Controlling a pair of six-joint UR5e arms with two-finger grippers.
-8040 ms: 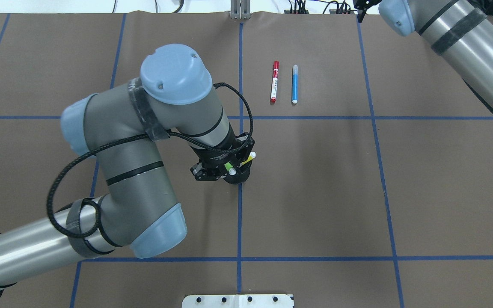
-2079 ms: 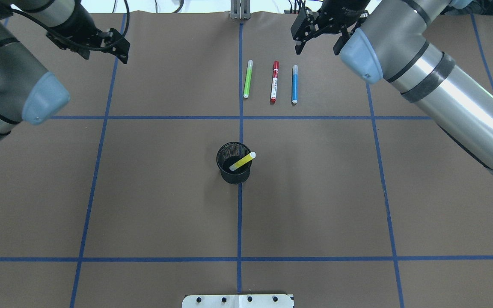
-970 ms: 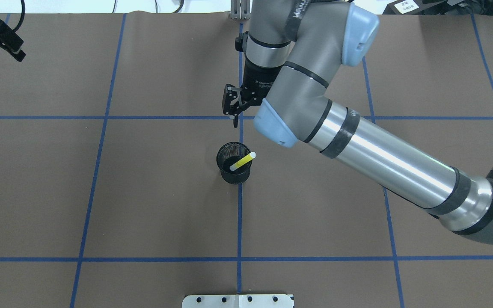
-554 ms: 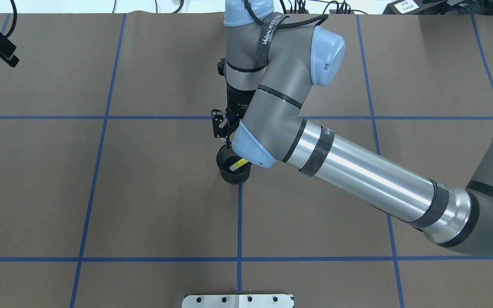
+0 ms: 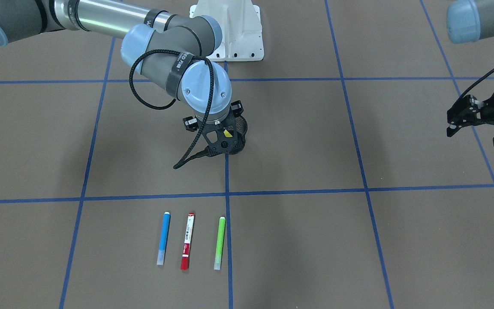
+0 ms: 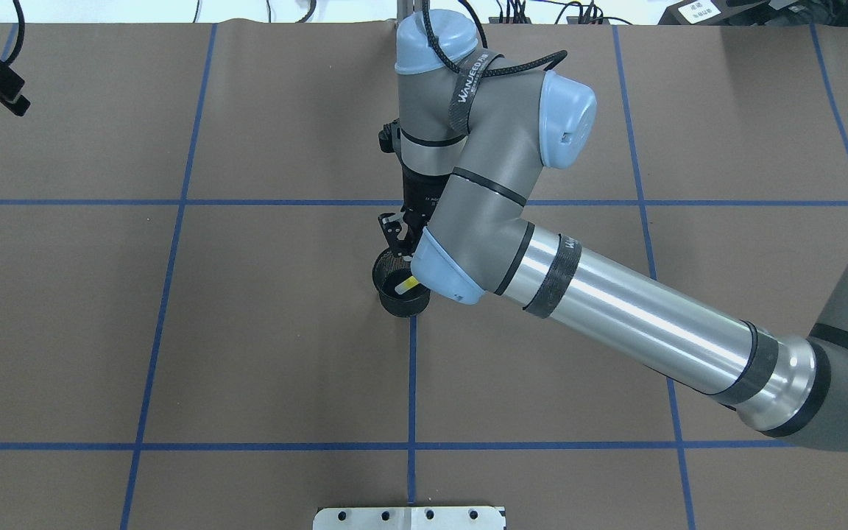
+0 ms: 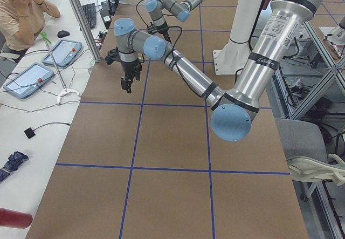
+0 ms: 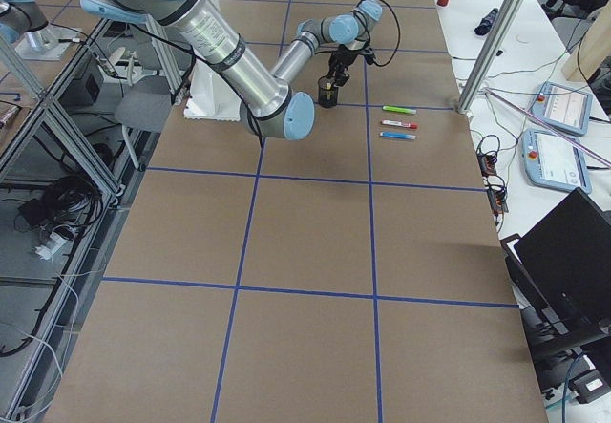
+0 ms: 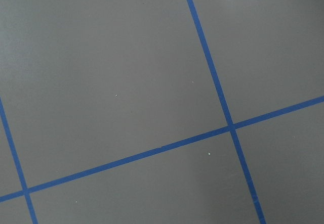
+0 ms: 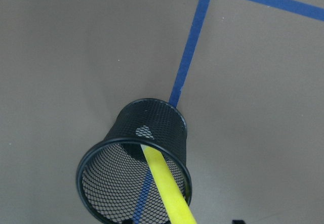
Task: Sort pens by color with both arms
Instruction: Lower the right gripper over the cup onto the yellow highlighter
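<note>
Three of them, the blue pen [image 5: 164, 238], red pen [image 5: 188, 241] and green pen [image 5: 219, 243], lie side by side on the brown table [image 5: 358, 257]; the yellow pen [image 10: 164, 186] leans in the black mesh cup [image 10: 152, 123], well apart from them. Right gripper [image 5: 224, 143] hangs just over the cup, can't tell if its jaws have the pen. Left gripper [image 5: 473, 136] is way off to the side, jaws spread, holding nothing.

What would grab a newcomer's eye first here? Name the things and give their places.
The right arm stretches across the table, its right gripper low over the black mesh cup at the centre, where a yellow pen leans out over the rim. Beyond the cup, a blue pen, red pen and green pen lie in a neat row. The left gripper hangs off to the side.
</note>
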